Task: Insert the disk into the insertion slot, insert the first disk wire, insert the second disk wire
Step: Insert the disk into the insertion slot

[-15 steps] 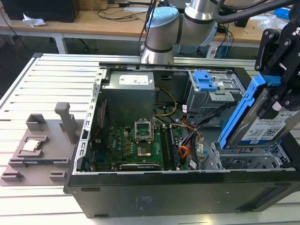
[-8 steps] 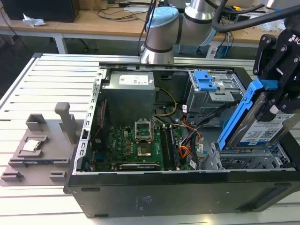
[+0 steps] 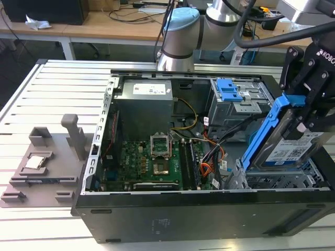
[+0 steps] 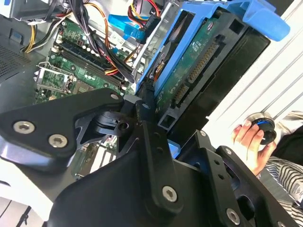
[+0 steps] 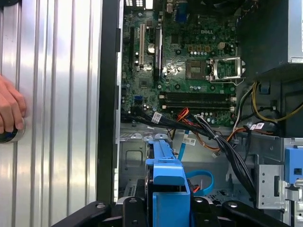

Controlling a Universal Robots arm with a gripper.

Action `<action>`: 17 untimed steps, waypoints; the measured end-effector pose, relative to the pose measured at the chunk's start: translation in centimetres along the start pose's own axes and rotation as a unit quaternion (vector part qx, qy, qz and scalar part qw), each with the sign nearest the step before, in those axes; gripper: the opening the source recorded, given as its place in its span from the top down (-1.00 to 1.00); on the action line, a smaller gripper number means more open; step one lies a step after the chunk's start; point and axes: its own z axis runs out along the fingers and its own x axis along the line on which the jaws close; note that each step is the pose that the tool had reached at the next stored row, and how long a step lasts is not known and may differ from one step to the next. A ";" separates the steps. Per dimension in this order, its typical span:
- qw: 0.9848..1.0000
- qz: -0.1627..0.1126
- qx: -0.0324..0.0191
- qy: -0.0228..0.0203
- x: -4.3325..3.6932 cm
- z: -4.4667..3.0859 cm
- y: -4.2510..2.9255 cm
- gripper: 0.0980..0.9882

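Note:
My gripper point(image 3: 305, 107) is shut on the disk point(image 3: 291, 150), a silver drive with a white label in a bright blue carrier point(image 3: 264, 133). In the exterior view the disk hangs tilted just above the insertion slot point(image 3: 272, 180), a grey perforated cage at the open case's front right corner. In the second wrist view the disk's green circuit side point(image 4: 189, 71) faces the camera, and one black finger point(image 4: 146, 106) presses on the carrier's edge. The light blue cable point(image 5: 202, 181) loops on the case floor behind the carrier. A red wire bundle point(image 4: 144, 5) ends in a dark plug.
The larger grey drive box with a blue latch point(image 3: 230, 91) stands behind the cage. A thick black cable bundle point(image 5: 222, 144) crosses between the motherboard point(image 3: 152, 162) and the cage. A grey fixture point(image 3: 44, 167) lies at the exterior view's left. A person's hand point(image 4: 248, 137) rests on a dark knob.

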 end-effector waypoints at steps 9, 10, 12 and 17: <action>1.000 0.000 0.000 0.000 -0.23 1.16 -0.28 0.41; 1.000 0.000 0.000 0.000 -0.23 1.37 -0.28 0.41; 1.000 0.000 -0.001 0.000 -0.23 1.85 -0.30 0.41; 1.000 0.000 -0.002 0.000 -0.24 3.08 -0.35 0.41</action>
